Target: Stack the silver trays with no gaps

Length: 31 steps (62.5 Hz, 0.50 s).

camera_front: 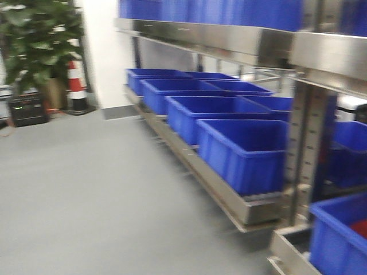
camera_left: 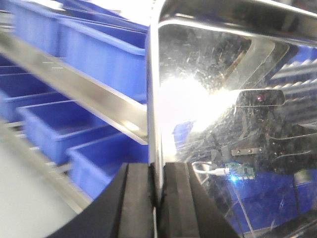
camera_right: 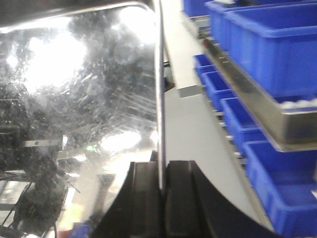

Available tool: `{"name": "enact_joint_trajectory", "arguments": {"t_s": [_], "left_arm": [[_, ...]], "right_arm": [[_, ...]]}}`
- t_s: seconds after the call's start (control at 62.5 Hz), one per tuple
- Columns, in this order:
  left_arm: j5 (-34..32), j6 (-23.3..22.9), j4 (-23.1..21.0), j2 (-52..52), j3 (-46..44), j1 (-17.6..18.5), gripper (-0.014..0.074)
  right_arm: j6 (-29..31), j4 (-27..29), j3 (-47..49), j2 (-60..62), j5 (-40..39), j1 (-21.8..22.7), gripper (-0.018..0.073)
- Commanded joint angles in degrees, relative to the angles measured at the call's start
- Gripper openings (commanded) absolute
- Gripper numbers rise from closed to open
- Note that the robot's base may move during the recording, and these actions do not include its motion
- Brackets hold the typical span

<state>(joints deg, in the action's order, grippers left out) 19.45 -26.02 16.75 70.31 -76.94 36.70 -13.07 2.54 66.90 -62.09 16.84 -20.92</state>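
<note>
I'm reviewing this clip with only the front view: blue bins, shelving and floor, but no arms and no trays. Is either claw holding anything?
Observer: Yes. The left claw is shut on the rim of a silver tray.
Operator: And the right one?
Observer: The right claw is shut on a tray too, with the rim seen edge-on.
Operator: What condition is the metal in?
Observer: Both wrist views show it shiny and finely scratched, with bright glare.
</note>
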Motion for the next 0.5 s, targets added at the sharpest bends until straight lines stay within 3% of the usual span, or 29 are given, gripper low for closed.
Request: {"name": "enact_joint_trajectory", "arguments": {"t_s": [0.0,0.48], "left_arm": [[-5.3,-0.1,-2.2,-0.1,-0.4,1.2,-0.0019],[-5.3,-0.1,-2.2,-0.1,-0.4,1.2,-0.0019]], "right_arm": [[0.1,2.6,0.6,0.0,-4.9,-1.1,-0.0067],[0.1,2.6,0.6,0.0,-4.9,-1.1,-0.0067]]}}
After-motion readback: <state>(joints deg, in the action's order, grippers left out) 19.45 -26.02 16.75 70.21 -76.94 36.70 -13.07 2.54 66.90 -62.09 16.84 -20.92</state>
